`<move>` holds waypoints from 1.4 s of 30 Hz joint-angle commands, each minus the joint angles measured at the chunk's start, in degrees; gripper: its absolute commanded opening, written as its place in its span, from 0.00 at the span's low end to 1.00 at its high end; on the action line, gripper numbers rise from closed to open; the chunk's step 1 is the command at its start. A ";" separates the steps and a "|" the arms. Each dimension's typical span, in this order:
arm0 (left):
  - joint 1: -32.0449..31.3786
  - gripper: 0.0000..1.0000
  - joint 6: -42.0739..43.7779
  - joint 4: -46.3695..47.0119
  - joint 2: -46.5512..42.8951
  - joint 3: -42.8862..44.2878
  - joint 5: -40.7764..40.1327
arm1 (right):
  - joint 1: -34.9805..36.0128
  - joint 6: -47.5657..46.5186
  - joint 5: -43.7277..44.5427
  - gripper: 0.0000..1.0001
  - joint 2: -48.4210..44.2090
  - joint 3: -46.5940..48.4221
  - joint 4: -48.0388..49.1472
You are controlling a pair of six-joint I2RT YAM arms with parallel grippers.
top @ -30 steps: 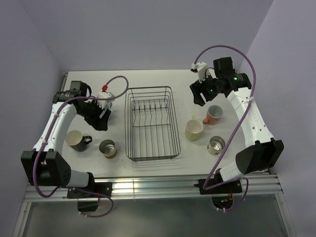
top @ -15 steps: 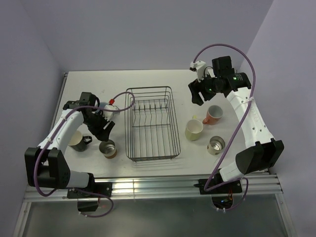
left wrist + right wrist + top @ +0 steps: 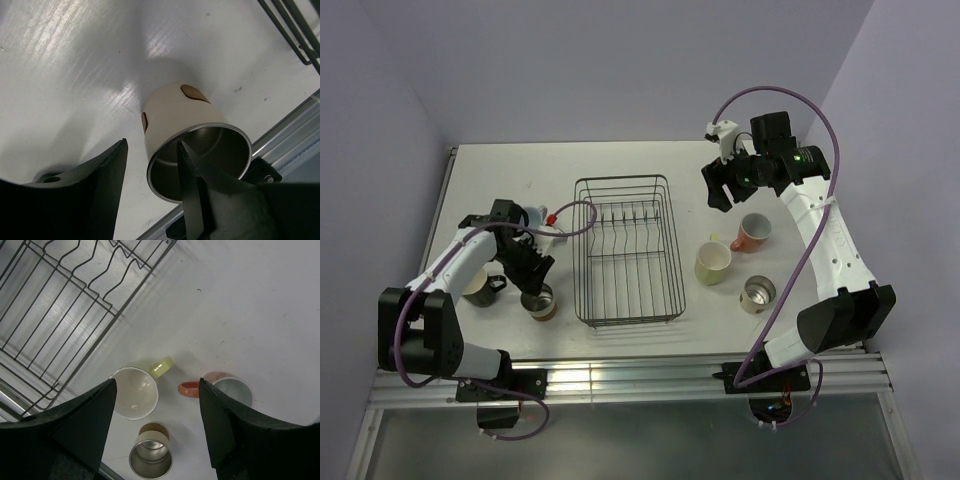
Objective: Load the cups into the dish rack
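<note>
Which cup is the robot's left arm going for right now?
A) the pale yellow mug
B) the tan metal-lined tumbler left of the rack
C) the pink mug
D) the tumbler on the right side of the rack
B: in the left wrist view the tan tumbler sits right at the open left jaws, with one finger at its metal rim.

tumbler [image 3: 540, 304] partly under left gripper [image 3: 533, 280], dish rack [image 3: 117, 314] cropped

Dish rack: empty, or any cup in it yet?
Empty. The dish rack shows only bare wire; the yellow mug and a tan tumbler stand outside it.
</note>
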 commanded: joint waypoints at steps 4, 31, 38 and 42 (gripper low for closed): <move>-0.91 0.42 -0.92 3.56 -0.90 -2.31 -0.11 | 0.44 0.95 -1.24 0.74 0.28 2.71 0.24; -5.21 0.00 -2.07 42.10 -34.56 11.43 -13.98 | 0.44 27.56 -14.06 1.00 3.10 20.47 11.13; -12.85 0.00 15.46 73.75 -36.06 0.34 -13.56 | 0.27 42.49 -25.22 1.00 2.93 12.05 22.71; -21.28 0.00 36.65 95.43 -35.63 -12.91 -11.01 | 0.35 57.17 -30.33 1.00 1.16 2.64 40.90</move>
